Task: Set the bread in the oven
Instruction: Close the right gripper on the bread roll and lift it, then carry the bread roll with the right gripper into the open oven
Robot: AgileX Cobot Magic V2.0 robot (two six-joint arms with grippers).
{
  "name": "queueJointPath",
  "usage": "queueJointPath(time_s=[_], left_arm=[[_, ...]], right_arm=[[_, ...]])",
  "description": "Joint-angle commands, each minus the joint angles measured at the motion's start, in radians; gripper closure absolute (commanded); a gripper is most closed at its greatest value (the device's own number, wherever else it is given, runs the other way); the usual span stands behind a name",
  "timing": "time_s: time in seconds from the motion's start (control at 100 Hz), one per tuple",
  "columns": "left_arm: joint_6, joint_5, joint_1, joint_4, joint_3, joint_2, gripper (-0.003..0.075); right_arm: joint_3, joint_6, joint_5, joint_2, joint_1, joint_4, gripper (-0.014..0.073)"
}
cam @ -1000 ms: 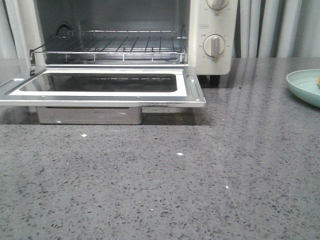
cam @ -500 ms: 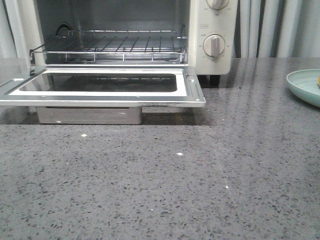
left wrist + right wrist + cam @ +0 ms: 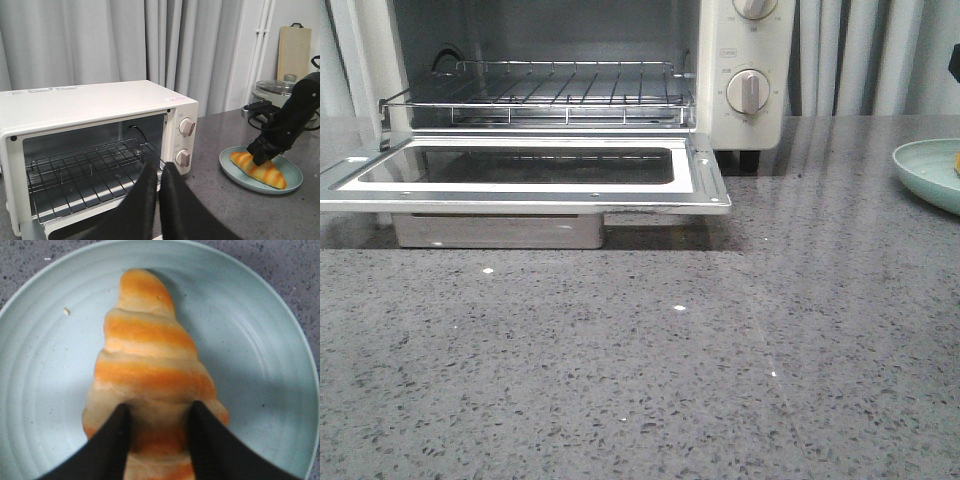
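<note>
The bread [image 3: 145, 350], orange with cream stripes, lies on a pale green plate [image 3: 250, 340] at the table's right edge. My right gripper [image 3: 157, 412] has come down on it from above, and its two black fingers pinch the bread's middle. In the left wrist view the bread [image 3: 265, 170] sits on the plate [image 3: 240, 172] under the right gripper [image 3: 260, 157]. The cream-white oven [image 3: 745, 60] stands at the back left with its door [image 3: 700, 170] dropped flat and its wire rack [image 3: 540, 95] bare. My left gripper [image 3: 159, 167] hangs shut and holds nothing, in front of the oven [image 3: 90, 102].
A metal tray [image 3: 500, 230] sits under the open door. Only the plate's edge [image 3: 930, 170] shows in the front view. A pot [image 3: 277, 90] and a wooden board [image 3: 295, 45] stand behind the plate, and grey curtains hang at the back.
A dark part of the right arm has come into the front view at the upper right edge. The oven, door and plate have not moved.
</note>
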Motion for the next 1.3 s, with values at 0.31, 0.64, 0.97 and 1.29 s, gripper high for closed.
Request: queueJointPath(time_s=[0.31, 0.64, 0.97, 1.29], left_arm=[[-0.008, -0.095, -0.005, 0.055, -0.046, 0.005, 0.0742], [-0.008, -0.053, 0.013, 0.213, -0.151, 0.005, 0.0742], [-0.008, -0.014, 0.178, 0.242, -0.157, 0.005, 0.0742], [-0.008, 0.019, 0.212, 0.220, -0.157, 0.005, 0.0742]], right_arm=[[-0.077, -0.012, 0.059, -0.026, -0.003, -0.028, 0.0669], [-0.234, -0.125, 0.234, -0.083, 0.093, -0.018, 0.0669], [-0.289, -0.139, 0.391, -0.133, 0.354, -0.016, 0.0669], [-0.291, -0.139, 0.392, -0.208, 0.639, 0.054, 0.0669]])
